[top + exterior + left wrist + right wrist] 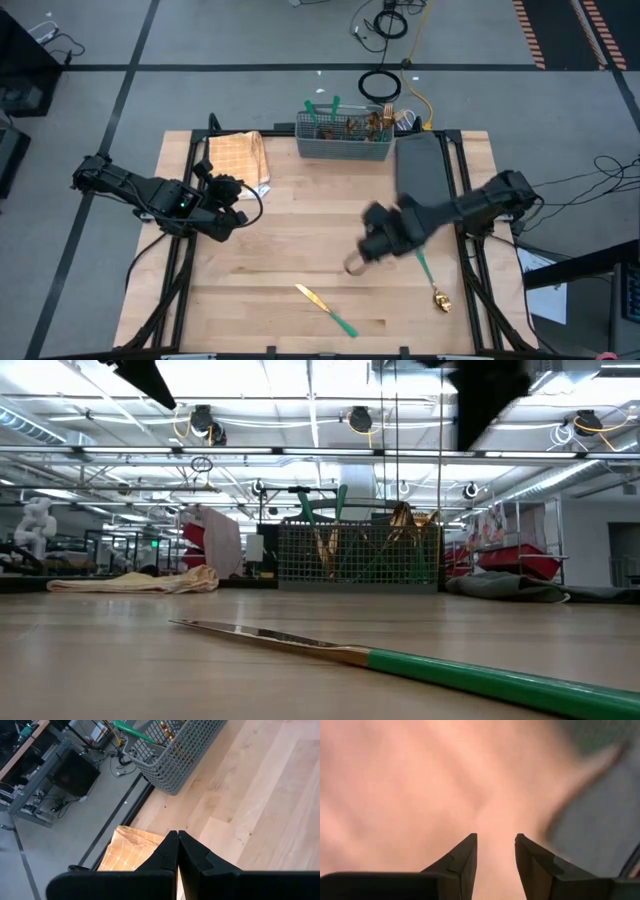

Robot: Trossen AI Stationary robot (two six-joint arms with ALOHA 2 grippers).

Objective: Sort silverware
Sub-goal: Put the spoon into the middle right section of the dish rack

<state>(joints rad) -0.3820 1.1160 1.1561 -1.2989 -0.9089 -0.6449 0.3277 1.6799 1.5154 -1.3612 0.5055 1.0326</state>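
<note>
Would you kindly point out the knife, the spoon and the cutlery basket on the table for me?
knife [327, 310], high view, on the join of gold blade and green handle.
spoon [440, 298], high view, on its gold bowl.
cutlery basket [343, 149], high view, on its grey front wall.

Bright ceiling strip lights give even light; the right wrist view is heavily motion-blurred.

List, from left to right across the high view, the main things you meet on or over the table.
Left gripper, shut → tan checked cloth → knife → right gripper, open → spoon.
</note>
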